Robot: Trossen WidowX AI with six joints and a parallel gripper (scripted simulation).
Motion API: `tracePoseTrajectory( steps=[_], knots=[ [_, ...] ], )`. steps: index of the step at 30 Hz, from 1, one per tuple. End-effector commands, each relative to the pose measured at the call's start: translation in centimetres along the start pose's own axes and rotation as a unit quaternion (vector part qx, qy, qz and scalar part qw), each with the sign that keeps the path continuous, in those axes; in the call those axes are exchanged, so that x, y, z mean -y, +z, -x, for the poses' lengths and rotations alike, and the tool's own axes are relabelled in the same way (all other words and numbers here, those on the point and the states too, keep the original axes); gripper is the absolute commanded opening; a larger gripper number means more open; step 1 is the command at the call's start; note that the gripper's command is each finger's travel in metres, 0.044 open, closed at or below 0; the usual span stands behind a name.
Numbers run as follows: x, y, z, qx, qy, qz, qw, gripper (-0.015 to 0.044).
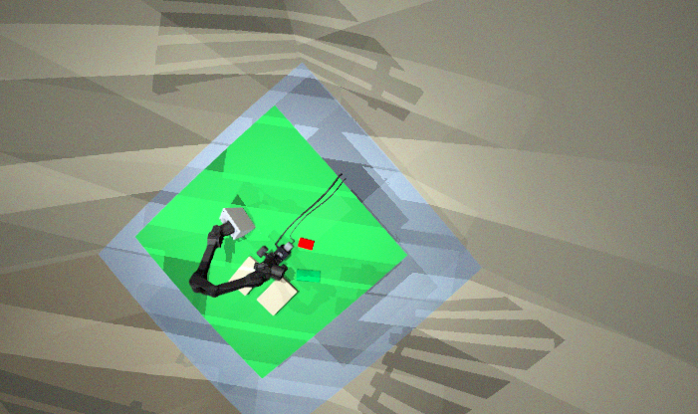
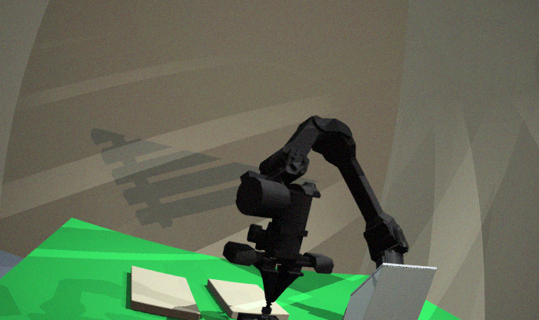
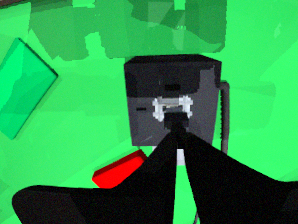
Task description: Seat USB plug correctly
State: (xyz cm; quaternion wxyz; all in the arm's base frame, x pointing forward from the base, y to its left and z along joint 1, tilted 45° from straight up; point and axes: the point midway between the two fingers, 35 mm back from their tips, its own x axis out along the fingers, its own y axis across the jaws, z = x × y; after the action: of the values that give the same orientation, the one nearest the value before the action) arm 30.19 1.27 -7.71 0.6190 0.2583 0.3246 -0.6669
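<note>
The power cube (image 3: 142,127) is a dark box in the middle of the wrist view; its top edge shows at the bottom of the exterior view (image 2: 245,317). A bright silver socket surround (image 3: 187,101) is on its top. My gripper (image 3: 178,139) (image 2: 270,302) points down over the cube, shut on the small black USB plug (image 3: 176,119) (image 2: 266,309). The plug is upright at the near side of the silver surround. The fingertips and plug hide part of the socket, so I cannot tell how deep the plug sits or which way round it is.
A red block (image 1: 306,243) (image 3: 119,170) and a green block (image 1: 308,275) (image 3: 25,90) lie near the cube. Two cream slabs (image 1: 276,298) (image 2: 160,291) lie under and beside the arm. A grey box (image 1: 240,220) (image 2: 398,295) stands by the arm base. Dark cables (image 1: 310,205) run toward the mat's edge.
</note>
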Motion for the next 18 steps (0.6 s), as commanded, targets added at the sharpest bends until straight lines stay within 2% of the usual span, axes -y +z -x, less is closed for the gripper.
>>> tracePoseTrajectory(
  steps=[1,18],
  knots=[
    [-0.02,-0.10,-0.03,-0.004,0.000,-0.001,1.000,0.0000],
    [-0.03,-0.16,-0.24,-0.008,0.001,-0.004,1.000,0.0000]
  ],
)
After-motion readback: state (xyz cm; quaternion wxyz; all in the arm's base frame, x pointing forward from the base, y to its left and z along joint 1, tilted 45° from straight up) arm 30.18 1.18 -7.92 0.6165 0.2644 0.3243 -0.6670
